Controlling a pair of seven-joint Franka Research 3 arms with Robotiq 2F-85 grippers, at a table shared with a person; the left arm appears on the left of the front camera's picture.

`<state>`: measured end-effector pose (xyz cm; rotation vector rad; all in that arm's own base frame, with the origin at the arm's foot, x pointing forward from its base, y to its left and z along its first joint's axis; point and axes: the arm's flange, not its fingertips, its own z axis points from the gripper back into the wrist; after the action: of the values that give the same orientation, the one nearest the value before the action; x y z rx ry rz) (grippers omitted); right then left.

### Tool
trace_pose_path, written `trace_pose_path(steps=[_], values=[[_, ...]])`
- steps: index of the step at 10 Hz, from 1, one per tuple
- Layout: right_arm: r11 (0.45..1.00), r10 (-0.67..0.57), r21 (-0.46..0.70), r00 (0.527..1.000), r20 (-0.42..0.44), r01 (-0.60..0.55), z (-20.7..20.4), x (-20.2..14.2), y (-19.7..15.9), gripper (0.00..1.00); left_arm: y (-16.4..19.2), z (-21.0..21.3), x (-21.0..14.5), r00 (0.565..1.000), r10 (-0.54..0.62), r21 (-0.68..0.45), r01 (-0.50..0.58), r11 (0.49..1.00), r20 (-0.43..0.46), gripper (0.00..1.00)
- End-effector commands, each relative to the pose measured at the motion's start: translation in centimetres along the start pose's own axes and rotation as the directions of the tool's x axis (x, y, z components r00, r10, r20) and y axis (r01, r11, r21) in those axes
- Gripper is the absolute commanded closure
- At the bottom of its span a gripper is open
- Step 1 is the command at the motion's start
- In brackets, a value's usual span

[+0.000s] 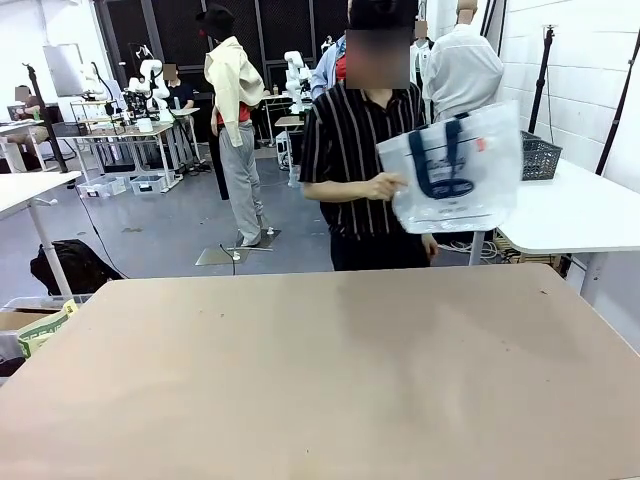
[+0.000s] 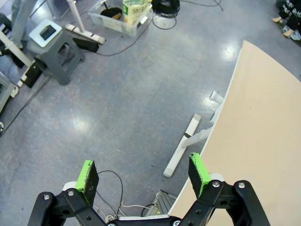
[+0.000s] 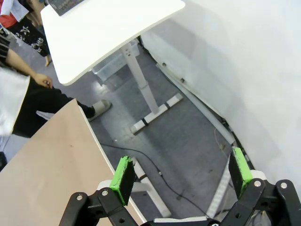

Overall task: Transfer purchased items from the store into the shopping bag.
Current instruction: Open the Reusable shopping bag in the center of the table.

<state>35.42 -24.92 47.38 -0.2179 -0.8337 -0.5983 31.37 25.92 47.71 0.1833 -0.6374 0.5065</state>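
A person at the far side of the counter (image 1: pixel 320 380) holds the shopping bag (image 1: pixel 455 175) in the air, mouth up, its top edge slanting up toward the right and its printed side toward the robot. The basket (image 1: pixel 540 158) sits behind it on a white table (image 1: pixel 590 215). The left hand (image 2: pixel 142 169) and the right hand (image 3: pixel 181 165) hang over the floor beside the counter edges, fingers spread apart, holding nothing.

A glossy grey floor (image 1: pixel 170 225), a white brick wall (image 1: pixel 590 60) — and a white desk (image 1: pixel 580 215) beside it.
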Motion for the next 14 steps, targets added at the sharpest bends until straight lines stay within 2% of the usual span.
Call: trace_pose_path(steps=[1,14], values=[[1.0,0.015,-0.009,1.0,-0.012,-0.016,0.07,-0.1,0.01,0.0,-0.01,0.1,-0.04,1.0,-0.005,0.013,0.005,1.0,-0.002,0.0],[1.0,0.015,-0.009,1.0,-0.012,-0.016,0.07,-0.1,0.01,0.0,-0.01,0.1,-0.04,1.0,-0.005,0.013,0.005,1.0,-0.002,0.0]])
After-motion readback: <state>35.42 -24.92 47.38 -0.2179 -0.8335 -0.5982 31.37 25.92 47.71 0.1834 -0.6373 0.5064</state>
